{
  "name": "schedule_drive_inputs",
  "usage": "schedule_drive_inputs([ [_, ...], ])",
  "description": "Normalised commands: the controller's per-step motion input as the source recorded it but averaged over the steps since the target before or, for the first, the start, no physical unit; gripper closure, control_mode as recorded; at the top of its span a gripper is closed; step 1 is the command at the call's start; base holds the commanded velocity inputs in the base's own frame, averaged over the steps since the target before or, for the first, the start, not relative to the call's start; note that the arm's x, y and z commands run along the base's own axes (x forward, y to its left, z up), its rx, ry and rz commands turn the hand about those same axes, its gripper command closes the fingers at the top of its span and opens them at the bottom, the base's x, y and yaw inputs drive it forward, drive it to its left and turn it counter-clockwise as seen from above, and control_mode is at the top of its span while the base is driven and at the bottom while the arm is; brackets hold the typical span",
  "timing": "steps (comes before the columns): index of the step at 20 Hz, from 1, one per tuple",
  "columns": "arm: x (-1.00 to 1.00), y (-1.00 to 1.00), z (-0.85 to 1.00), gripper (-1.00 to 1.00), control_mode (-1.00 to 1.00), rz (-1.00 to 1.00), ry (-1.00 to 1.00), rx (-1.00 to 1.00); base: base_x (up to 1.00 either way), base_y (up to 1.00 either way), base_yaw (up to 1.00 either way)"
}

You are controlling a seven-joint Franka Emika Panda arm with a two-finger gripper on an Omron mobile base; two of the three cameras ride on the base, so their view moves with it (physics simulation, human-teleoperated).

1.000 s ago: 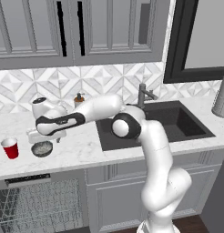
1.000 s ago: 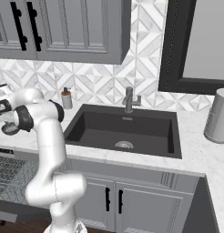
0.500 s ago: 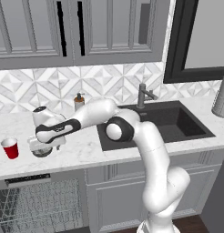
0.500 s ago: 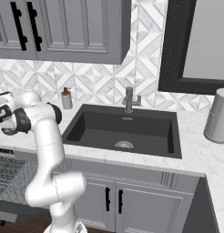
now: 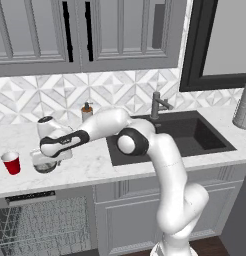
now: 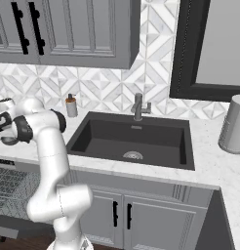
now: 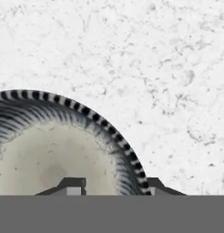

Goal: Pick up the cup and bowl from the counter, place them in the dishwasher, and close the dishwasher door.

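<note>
I have the pincer (image 7: pixel 113 185) low over the bowl (image 7: pixel 54 145) on the counter (image 7: pixel 168 68), its two tips straddling the bowl's striped rim: one tip inside the pale basin, the other just outside the wall. The jaws stand partly apart with the rim between them; I cannot tell from the hand view whether they actually press the wall yet.

From the left base view, the arm reaches far out to the left with the pincer (image 5: pixel 45 161) right on the bowl (image 5: pixel 44 165). The cup (image 5: pixel 11 162) stands upright near the pincer, on the side away from the arm. The soap bottle (image 5: pixel 86 111) sits well behind it by the wall. Below and just in front of the pincer, the dishwasher (image 5: pixel 40 227) shows its wire racks, so the door appears already down.

As I judge it, the risk is the thin rim pinch. A shallow, metallic-looking bowl held by one edge could pivot or slip out on the lift, dropping back onto the marble or skidding into the cup and tipping it. If the jaws close off-centre, they may simply push the bowl away. At this stretch, any swing toward the racks could also clip the counter edge.
</note>
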Motion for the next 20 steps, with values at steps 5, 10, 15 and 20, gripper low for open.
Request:
schedule_drive_inputs([
  [5, -0.95, -0.22, 0.26, 1.0, -1.0, -0.07, -0.08, -0.1, 0.0, 0.0, 0.0],
  [10, -1.0, 0.0, 0.43, 1.0, -1.0, -0.13, -0.17, -0.15, 0.0, 0.0, 0.0],
  [15, -1.0, 0.09, -0.02, 1.0, -1.0, -0.15, -0.24, -0.16, 0.0, 0.0, 0.0],
  [20, -0.97, 0.3, -0.35, 1.0, -1.0, -0.09, -0.19, -0.23, 0.0, 0.0, 0.0],
])
